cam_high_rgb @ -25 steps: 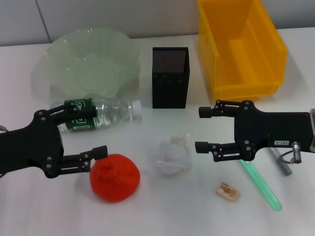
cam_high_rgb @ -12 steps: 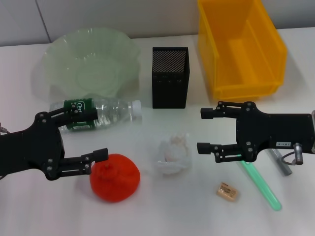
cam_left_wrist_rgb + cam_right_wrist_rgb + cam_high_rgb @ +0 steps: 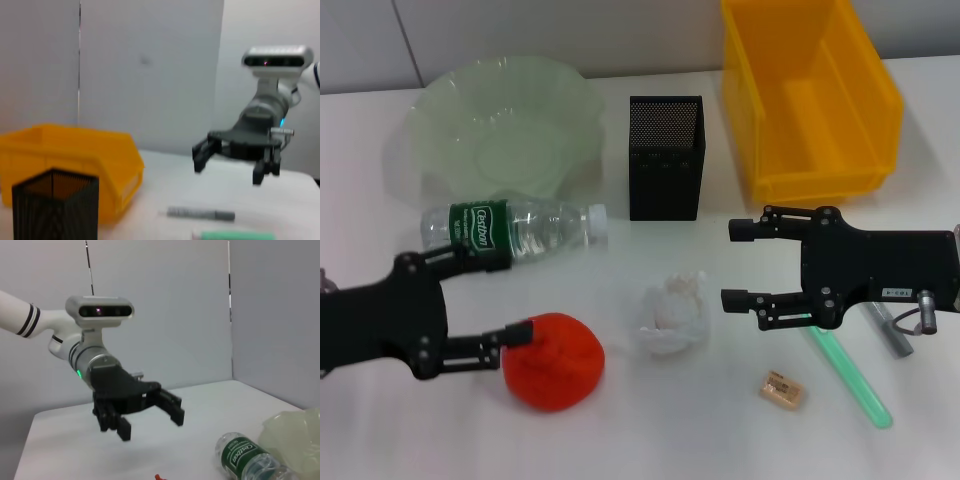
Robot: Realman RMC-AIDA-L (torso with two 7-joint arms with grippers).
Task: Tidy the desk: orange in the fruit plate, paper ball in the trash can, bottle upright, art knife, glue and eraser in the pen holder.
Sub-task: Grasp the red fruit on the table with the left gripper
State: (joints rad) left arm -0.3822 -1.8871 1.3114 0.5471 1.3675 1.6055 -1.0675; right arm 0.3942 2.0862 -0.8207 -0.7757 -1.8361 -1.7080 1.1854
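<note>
The orange (image 3: 557,362) lies near the front left, with the lower finger of my open left gripper (image 3: 494,298) above its left side. The clear bottle (image 3: 515,228) lies on its side just behind that gripper's upper finger. A white paper ball (image 3: 672,315) sits mid-table. My right gripper (image 3: 728,264) hovers open to the right of it. A tan eraser (image 3: 784,389), a green stick (image 3: 850,378) and a grey stick (image 3: 888,330) lie under and beside the right hand; which of the sticks is the art knife and which the glue I cannot tell.
The pale green fruit plate (image 3: 495,130) stands at the back left, the black mesh pen holder (image 3: 666,158) at the back centre, and the yellow bin (image 3: 810,180) at the back right. The left wrist view shows the right gripper (image 3: 235,157) beyond the bin (image 3: 75,155).
My left gripper has moved down: its upper finger now hides less of the bottle and its lower finger hovers above the orange's left side. The right gripper has barely moved.
</note>
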